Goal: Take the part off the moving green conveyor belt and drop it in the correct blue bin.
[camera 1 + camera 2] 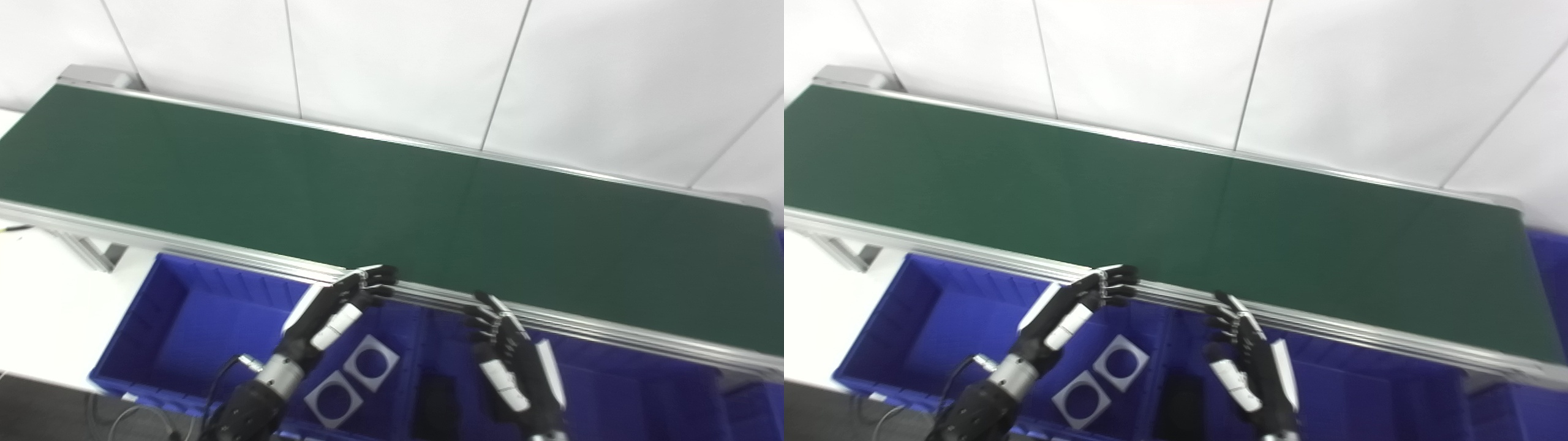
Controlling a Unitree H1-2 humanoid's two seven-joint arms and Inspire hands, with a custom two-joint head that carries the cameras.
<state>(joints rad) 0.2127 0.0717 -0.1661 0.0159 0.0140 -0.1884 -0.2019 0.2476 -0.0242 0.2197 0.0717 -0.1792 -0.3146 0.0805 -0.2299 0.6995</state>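
Observation:
The green conveyor belt (392,202) runs from upper left to right and carries no part in either view. My left hand (334,309) is open and empty, held above the left blue bin (184,324) with its fingertips near the belt's near rail. My right hand (511,367) is open and empty above the middle blue bin (612,398). Two grey square plates with round holes (354,380) lie in the left bin. A dark flat part (436,398) lies in the bin under my right hand.
The belt's aluminium near rail (582,327) runs just beyond both hands. A white wall (429,61) stands behind the belt. A white table surface (43,306) and a metal support leg (92,251) are at the left. Another blue bin edge (1546,245) shows at far right.

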